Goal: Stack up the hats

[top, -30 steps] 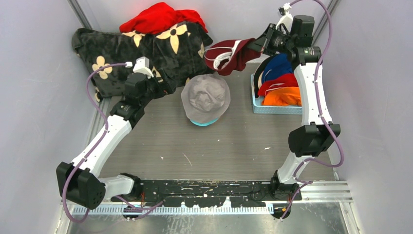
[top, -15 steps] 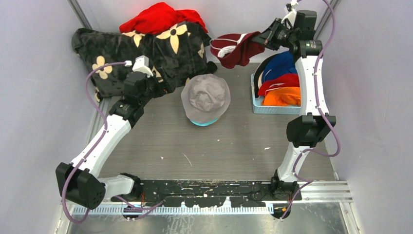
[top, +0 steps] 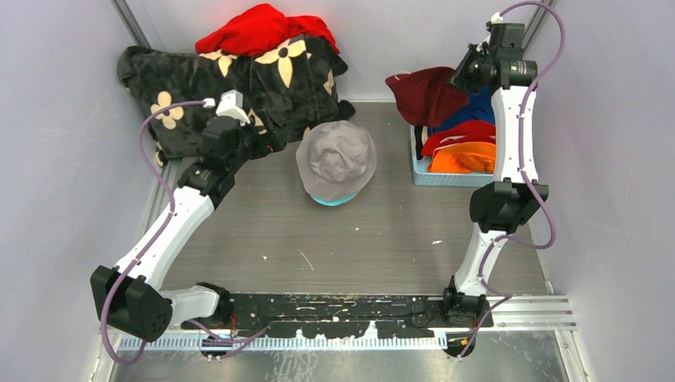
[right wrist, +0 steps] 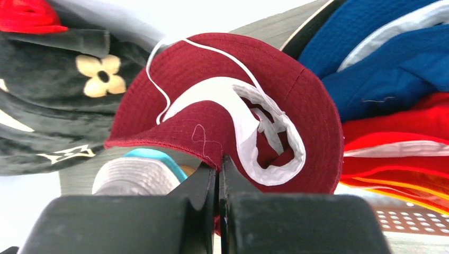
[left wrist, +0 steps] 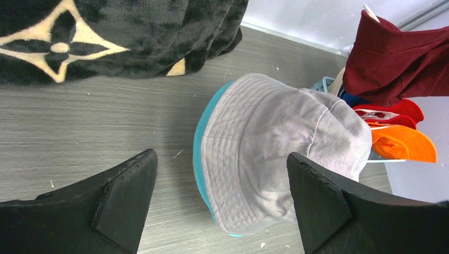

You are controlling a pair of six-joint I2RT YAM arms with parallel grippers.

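A grey hat lies on top of a teal hat in the middle of the table; only the teal rim shows. My right gripper is shut on the brim of a maroon hat and holds it in the air above the far end of the basket. The right wrist view shows the gripper pinching the maroon hat, white lining facing the camera. My left gripper stands open just left of the grey hat, touching nothing.
A light blue basket at the right holds royal blue, red and orange hats. A black blanket with cream flowers and a red cloth heap fill the back left. Grey walls close in both sides.
My right arm has carried the maroon hat down and to the right, from left of the basket to above its far end. The left arm has not moved.
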